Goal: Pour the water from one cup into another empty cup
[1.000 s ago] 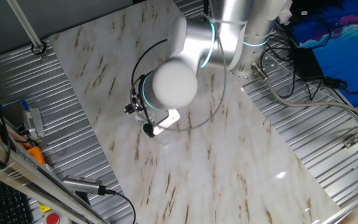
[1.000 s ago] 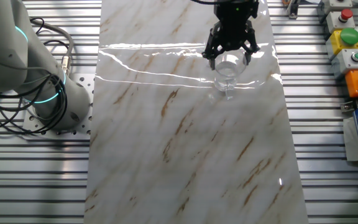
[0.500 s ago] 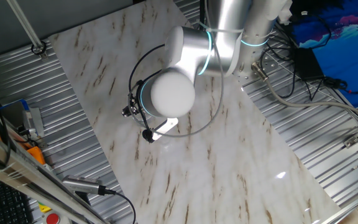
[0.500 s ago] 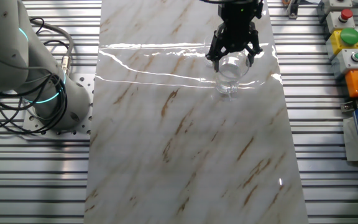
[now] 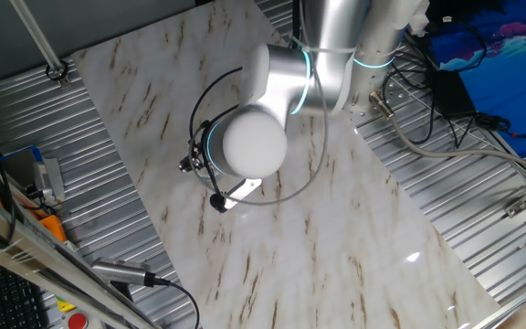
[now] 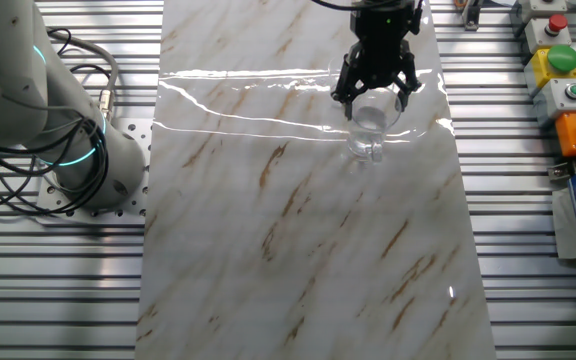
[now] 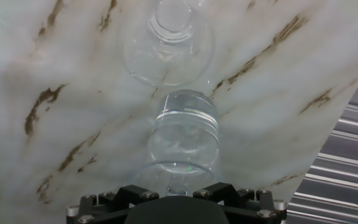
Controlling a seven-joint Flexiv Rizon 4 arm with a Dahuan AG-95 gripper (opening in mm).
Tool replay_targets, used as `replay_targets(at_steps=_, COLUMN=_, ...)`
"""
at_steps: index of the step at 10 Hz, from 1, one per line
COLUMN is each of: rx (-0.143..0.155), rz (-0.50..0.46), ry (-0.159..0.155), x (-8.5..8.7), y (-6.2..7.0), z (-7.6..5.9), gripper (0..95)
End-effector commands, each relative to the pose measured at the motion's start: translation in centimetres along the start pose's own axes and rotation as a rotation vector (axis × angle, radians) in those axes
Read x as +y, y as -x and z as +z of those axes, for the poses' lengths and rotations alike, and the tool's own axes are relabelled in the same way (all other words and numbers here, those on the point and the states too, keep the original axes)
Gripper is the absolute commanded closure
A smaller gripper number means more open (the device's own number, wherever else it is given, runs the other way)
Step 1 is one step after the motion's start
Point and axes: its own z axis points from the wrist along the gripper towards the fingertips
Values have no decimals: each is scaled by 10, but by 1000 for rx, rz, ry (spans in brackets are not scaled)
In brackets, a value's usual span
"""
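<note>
Nearest the hand cam: gripper [image 6: 373, 97] pointing down, fingers [image 6: 342, 88] set either side of the tumbler [image 7: 183, 140], prob. clamped on it; contact hard to read thru clear glass. Compared w/ a sec ago: shifted a touch sideways over the table [image 6: 268, 250] and taking the tumbler along, upright, no tilt. Means grasp done, carry under way, pour not begun.

Water [image 7: 182, 155] inside the tumbler, showing only as a faint shimmer.

Just beyond the tumbler: small cup [image 7: 169, 43], upright on the marble, empty as far as visible, unmoved. Sits very near the tumbler, so needs little travel. Next, by judgement: lift and tip over that wide mouth, w/ care not to knock it. Nothing between the two glasses.

Further out: black cable [image 5: 310, 155] looping round the wrist, clear of both cups. Off the marble, on ribbed metal decking [image 6: 528, 250]: control box w/ green button [image 6: 562, 58] at one side, arm base [image 6: 78, 160] w/ coiled cables at the other. Neither in the way.
</note>
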Motion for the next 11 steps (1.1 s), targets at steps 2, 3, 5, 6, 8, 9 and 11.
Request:
replay_targets(at_steps=2, rx=-2, rz=0, ry=-4, x=1, y=-1, z=4, gripper=950)
replay_targets(at_steps=3, rx=-3, rz=0, ry=-5, x=1, y=-1, z=4, gripper=950)
replay_targets(at_steps=5, rx=-6, rz=3, ry=-7, x=0, y=0, z=7, gripper=950)
replay_targets(at_steps=6, rx=-6, rz=4, ry=-7, x=0, y=1, z=7, gripper=950)
replay_targets(at_steps=8, rx=-13, rz=24, ry=-6, x=0, y=1, z=8, gripper=950)
replay_targets(at_steps=9, rx=-25, rz=47, ry=-9, x=2, y=2, z=8, gripper=950)
replay_targets(at_steps=11, rx=-82, rz=41, ry=-20, x=2, y=2, z=8, gripper=570)
